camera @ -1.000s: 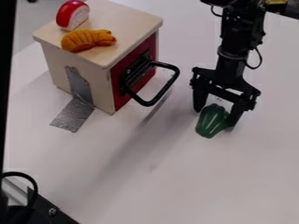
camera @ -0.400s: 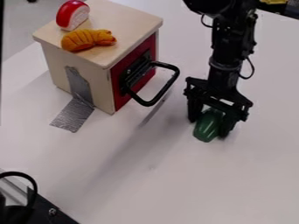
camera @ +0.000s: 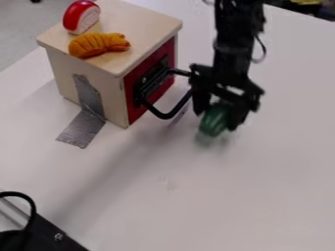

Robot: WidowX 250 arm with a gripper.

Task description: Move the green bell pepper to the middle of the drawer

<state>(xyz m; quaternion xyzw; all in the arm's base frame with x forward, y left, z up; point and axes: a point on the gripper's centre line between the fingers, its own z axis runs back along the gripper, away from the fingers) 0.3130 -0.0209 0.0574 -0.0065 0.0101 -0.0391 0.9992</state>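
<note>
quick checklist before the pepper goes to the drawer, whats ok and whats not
1. Pepper between the gripper's fingers: ok.
2. Pepper fully off the table: cannot tell, it is blurred.
3. Pepper over the drawer box: not ok, it is off to the side, on the handle side.
4. Drawer open, if it should go inside: not ok, the red front sits closed against the box.
5. Gap between gripper and handle: cannot tell, they overlap in this view.
6. Middle of the box top free, if it should go there: not ok, the orange toy lies close to the middle.
</note>
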